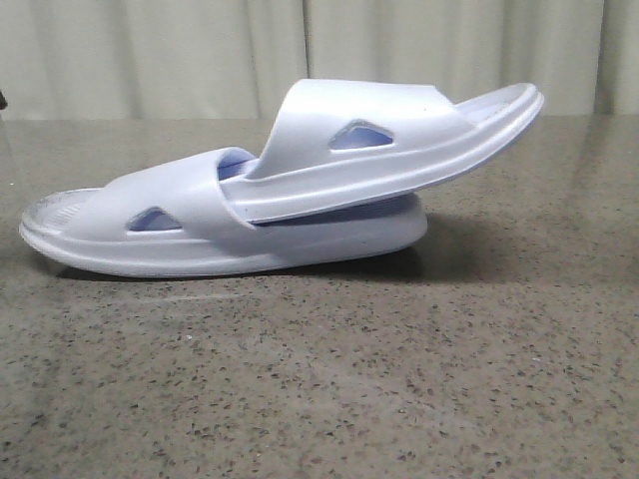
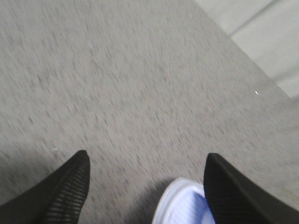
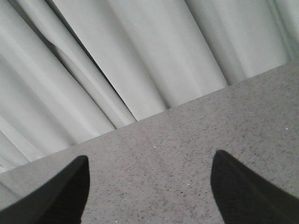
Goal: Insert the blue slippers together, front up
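Two pale blue slippers lie on the speckled grey table in the front view. The lower slipper [image 1: 140, 225] rests flat on its sole. The upper slipper [image 1: 399, 135] has one end tucked under the lower one's strap and its other end tilted up to the right. Only a small dark tip of a gripper shows at the left edge of the front view. My left gripper [image 2: 145, 161] is open, with the rounded end of one slipper [image 2: 180, 205] between its fingers, close to the right finger [image 2: 238, 196]. My right gripper [image 3: 149, 163] is open and empty over bare table.
The grey stone table [image 1: 319, 379] spreads in front of the slippers. A pale pleated curtain [image 1: 150, 55] hangs behind the table's far edge; it also shows in the right wrist view [image 3: 117, 56]. The curtain lies beyond the table edge in the left wrist view.
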### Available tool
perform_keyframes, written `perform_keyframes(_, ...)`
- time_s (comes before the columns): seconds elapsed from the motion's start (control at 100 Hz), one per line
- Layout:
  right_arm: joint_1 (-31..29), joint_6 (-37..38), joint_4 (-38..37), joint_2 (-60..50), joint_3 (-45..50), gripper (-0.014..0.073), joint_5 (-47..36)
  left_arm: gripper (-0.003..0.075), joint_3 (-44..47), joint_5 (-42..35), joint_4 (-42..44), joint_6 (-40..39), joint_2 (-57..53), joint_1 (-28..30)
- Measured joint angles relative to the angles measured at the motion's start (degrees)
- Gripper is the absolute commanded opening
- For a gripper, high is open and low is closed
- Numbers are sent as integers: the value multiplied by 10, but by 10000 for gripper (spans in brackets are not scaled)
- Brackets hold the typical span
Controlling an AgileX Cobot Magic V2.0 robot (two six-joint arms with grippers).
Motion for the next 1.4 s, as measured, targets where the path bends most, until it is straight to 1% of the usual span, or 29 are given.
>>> perform_keyframes(0.18,0,0,-82,0,0,472,-7,457,0,-36,98,0,-60,0)
perform_keyframes(0.33,0,0,-142,-18,0,472,-2,457,0,-39,183,0,-145,0)
perform_keyframes(0.51,0,0,-205,-93,0,472,6,457,0,-13,261,0,-242,0)
perform_keyframes(0.63,0,0,-232,-152,7,472,14,457,15,4,306,0,-301,0)
perform_keyframes(0.81,0,0,-242,-236,53,472,22,457,73,11,321,0,-385,0)
perform_keyframes(1.0,0,0,-244,-313,135,472,24,457,147,15,334,0,-460,0)
perform_keyframes(1.22,0,-1,-244,-338,195,461,27,449,207,15,338,0,-478,0)
perform_keyframes(1.31,0,-1,-244,-338,200,417,27,414,220,15,338,0,-478,0)
perform_keyframes(1.36,0,-1,-244,-338,200,366,27,371,224,15,338,0,-478,0)
perform_keyframes(1.4,0,-1,-244,-338,200,304,27,337,227,15,338,0,-478,0)
